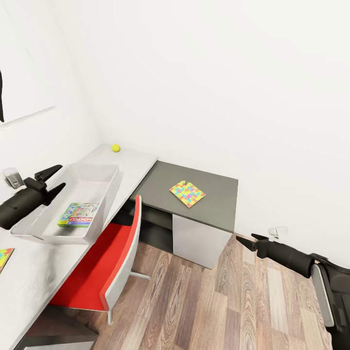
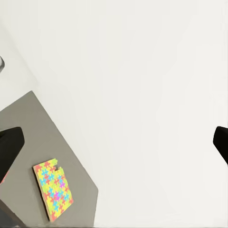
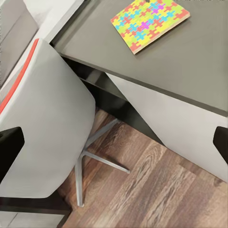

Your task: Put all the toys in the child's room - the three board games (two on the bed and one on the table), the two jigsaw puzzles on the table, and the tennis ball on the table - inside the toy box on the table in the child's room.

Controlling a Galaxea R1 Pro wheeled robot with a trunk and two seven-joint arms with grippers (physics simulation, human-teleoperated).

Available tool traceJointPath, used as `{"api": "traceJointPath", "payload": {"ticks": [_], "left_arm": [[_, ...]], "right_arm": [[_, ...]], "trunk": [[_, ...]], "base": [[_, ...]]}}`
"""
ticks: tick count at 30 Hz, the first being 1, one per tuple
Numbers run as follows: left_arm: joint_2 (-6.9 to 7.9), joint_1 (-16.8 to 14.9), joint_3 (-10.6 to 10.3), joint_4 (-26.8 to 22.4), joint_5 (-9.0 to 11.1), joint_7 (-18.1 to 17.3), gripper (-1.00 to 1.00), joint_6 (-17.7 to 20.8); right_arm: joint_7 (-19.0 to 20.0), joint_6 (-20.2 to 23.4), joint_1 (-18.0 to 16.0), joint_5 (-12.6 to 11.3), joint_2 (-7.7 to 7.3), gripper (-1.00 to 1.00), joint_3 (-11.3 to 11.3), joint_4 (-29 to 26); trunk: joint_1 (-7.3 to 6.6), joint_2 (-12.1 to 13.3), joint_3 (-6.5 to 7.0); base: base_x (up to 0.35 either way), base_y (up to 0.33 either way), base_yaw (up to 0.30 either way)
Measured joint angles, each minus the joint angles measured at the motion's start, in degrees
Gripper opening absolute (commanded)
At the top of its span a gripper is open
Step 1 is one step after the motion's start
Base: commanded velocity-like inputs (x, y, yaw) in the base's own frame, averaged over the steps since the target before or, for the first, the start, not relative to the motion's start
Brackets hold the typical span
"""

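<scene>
1. The left claw [image 1: 57, 179] hangs over the toy box [image 1: 109, 192] with its jaws spread, gripping nothing; the right claw [image 1: 247, 240] hovers above the floor [image 1: 204, 301], also parted and unladen.
2. Risk, as I judge it: reaching for the jigsaw puzzle [image 1: 187, 193] on the dark part of the table [image 1: 218, 194], an arm may knock the red chair [image 1: 104, 272] standing between.
3. The puzzle is thin and lies flat, likely hard to pinch.
4. More than one board game [image 1: 78, 214] lies inside the box; the tennis ball [image 1: 115, 148] sits by the wall, apt to roll if nudged.
</scene>
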Motion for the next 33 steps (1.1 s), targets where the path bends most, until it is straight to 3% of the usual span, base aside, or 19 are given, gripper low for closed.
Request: {"api": "traceJointPath", "payload": {"ticks": [9,12,15,17,18,20,21,22,23,24,27,28,30,31,33], "left_arm": [[-0.78,-0.5,-5.2,-1.5,0.3,0.1,1.0,0.0],[-1.95,-2.6,-9.5,-1.8,0.3,0.6,1.0,0.0],[-2.59,-3.6,-11.2,-1.9,0.1,1.1,1.0,0.0],[-4.08,-5.9,-14.5,-2.0,-0.1,2.7,1.0,0.0],[-4.1,-5.9,-14.6,-2.0,-0.2,2.8,1.0,0.0],[-5.71,-8.7,-17.7,-2.0,-0.3,6.0,1.0,0.0],[-5.73,-8.8,-17.8,-2.0,-0.4,6.1,1.0,0.0],[-6.6,-10.3,-19.3,-2.0,-0.3,8.3,1.0,0.0],[-9.53,-13.8,-23.3,-1.9,-0.1,15.2,1.0,0.2],[-9.66,-14.1,-23.9,-1.9,-0.3,15.4,1.0,0.1],[-13.26,-16.1,-27.1,-1.8,-0.4,20.9,1.0,0.2],[-13.3,-16.2,-27.2,-1.8,-0.5,20.9,1.0,0.2],[-16.04,-17.1,-28.9,-1.4,-0.6,23.4,1.0,0.2],[-16.09,-17.1,-28.9,-1.4,-0.7,23.4,1.0,0.2],[-18.89,-17.9,-30.6,-0.9,-0.9,25.2,1.0,0.2]], "right_arm": [[0.2,-0.3,0.3,-0.1,0.0,1.0,-0.3,-0.2],[0.2,-0.4,0.4,-0.2,0.0,1.0,-0.4,-0.2],[0.2,-0.5,0.4,-0.2,0.01,1.0,-0.5,-0.2],[0.2,-0.6,0.4,-0.2,0.0,1.0,-0.6,-0.2],[0.2,-0.6,0.4,-0.2,0.0,1.0,-0.6,-0.2],[0.2,-1.0,0.5,-0.2,-0.07,1.0,-0.7,-0.2],[0.2,-1.0,0.5,-0.2,-0.07,1.0,-0.7,-0.2],[0.2,-1.4,0.6,-0.2,-0.14,1.0,-0.7,-0.2],[0.1,-3.1,0.8,-0.3,-0.32,1.0,-0.8,-0.2],[0.1,-3.1,0.9,-0.3,-0.32,1.0,-0.8,-0.2],[0.1,-3.5,1.0,-0.6,-0.4,1.0,-1.1,-0.4],[0.1,-3.5,1.0,-0.6,-0.4,1.0,-1.1,-0.4],[0.0,-2.6,1.0,-0.7,-0.46,1.0,-1.8,-0.7],[0.0,-2.6,1.0,-0.7,-0.46,1.0,-1.8,-0.7],[0.0,-1.1,0.9,-0.8,-0.55,1.0,-2.9,-0.8]], "trunk": [[0.0,0.0,0.0],[0.0,0.0,0.0],[0.0,0.0,0.0],[0.0,0.0,0.0],[0.0,0.0,0.0],[0.0,0.0,0.01],[0.0,0.0,0.0],[0.0,0.0,0.01],[0.01,0.0,0.02],[0.0,0.0,0.0],[0.0,0.0,0.0],[0.0,0.0,0.0],[0.0,0.0,0.0],[0.0,0.0,0.0],[0.0,0.0,0.01]], "base": [[0.0,0.0,0.0],[0.0,0.0,0.0],[0.0,0.0,0.0],[0.0,0.0,0.0],[0.0,0.0,0.0],[0.0,0.0,0.0],[0.0,0.0,0.0],[0.0,0.0,0.0],[0.0,0.0,0.0],[0.0,0.0,0.0],[0.0,0.0,0.0],[0.0,0.0,0.0],[0.0,0.0,0.0],[0.0,0.0,0.0],[0.0,0.0,-0.013]]}}
